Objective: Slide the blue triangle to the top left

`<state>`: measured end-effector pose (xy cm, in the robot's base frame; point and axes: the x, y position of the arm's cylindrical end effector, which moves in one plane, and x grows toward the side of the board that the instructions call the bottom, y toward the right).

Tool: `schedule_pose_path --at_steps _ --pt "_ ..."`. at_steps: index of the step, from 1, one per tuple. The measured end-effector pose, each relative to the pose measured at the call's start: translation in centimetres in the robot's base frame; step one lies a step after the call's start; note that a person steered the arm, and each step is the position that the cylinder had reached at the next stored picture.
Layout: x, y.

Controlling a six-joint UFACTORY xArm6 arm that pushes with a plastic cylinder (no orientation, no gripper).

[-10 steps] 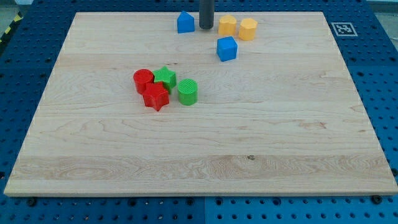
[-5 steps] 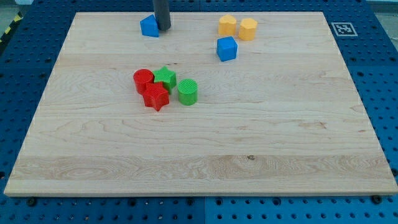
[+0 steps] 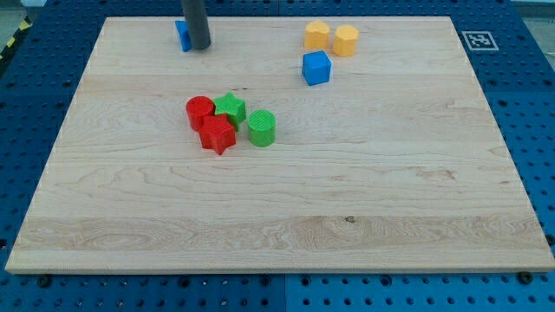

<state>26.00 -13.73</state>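
Camera view: the wooden board (image 3: 286,217) carries eight blocks; no container is present. The blue triangle (image 3: 182,35) sits near the board's top edge, left of centre, and is mostly hidden behind the rod, so only a narrow blue sliver shows on the rod's left side. The rod descends from the view's top, upright, and my tip (image 3: 200,47) rests on the board directly against the right side of the blue triangle. The arm carries no jaws, only this plain rod, so nothing is clamped.

Toward the top right, two orange blocks stand side by side: the left orange block (image 3: 316,35) and the right orange block (image 3: 346,40), close together. Just below them lies a blue cube (image 3: 316,68), apart from both.

Left of the board's centre is a tight cluster: a red cylinder (image 3: 199,112), a red star-like block (image 3: 218,135), a green star-like block (image 3: 230,108) and a green cylinder (image 3: 262,127).

The board lies on a blue perforated table (image 3: 35,78). A black-and-white marker tag (image 3: 476,40) sits at the board's top right corner.
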Motion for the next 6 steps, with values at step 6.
schedule_pose_path --at_steps 6 --pt "-2.5 -3.7"
